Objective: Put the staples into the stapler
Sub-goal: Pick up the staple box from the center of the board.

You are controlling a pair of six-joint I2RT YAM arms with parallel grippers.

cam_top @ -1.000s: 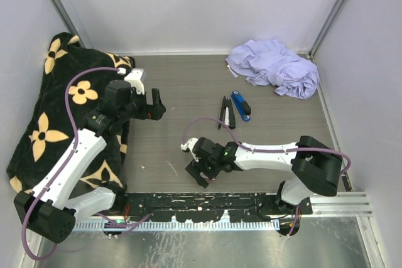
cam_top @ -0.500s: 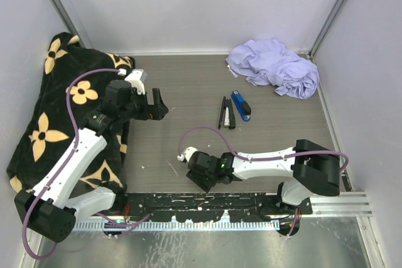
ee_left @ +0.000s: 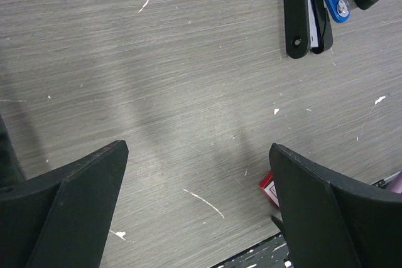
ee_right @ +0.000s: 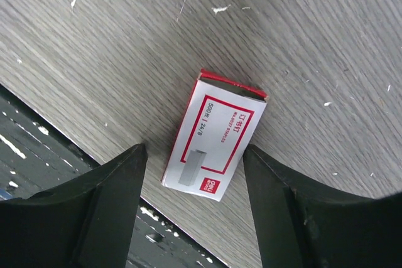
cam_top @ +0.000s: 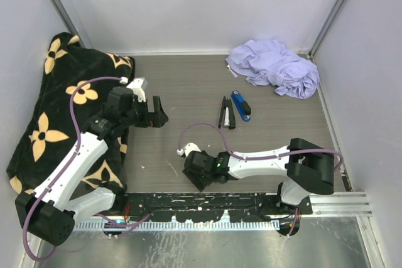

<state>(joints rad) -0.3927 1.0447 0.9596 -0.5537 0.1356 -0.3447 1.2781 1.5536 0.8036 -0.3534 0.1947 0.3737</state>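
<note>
The staples [ee_right: 215, 137] are a small white box with a red frame, lying flat on the grey table close to its near edge. My right gripper [ee_right: 195, 155] hovers over it, open, one finger on each side and neither touching. In the top view the right gripper [cam_top: 196, 171] hides the box. A corner of the staples [ee_left: 269, 186] peeks out beside my left gripper's right finger in the left wrist view. A black stapler [cam_top: 225, 113] and a blue stapler [cam_top: 241, 105] lie side by side mid-table. My left gripper [cam_top: 157, 112] hangs open and empty above the table, left of them.
A crumpled lilac cloth [cam_top: 274, 67] sits at the back right. A black blanket with yellow flowers [cam_top: 56, 105] covers the left side. The black rail [ee_right: 38, 155] of the near table edge runs just beside the box. Walls close in the table.
My right gripper has barely moved. Its jaws narrowed. The left gripper has dipped slightly.
</note>
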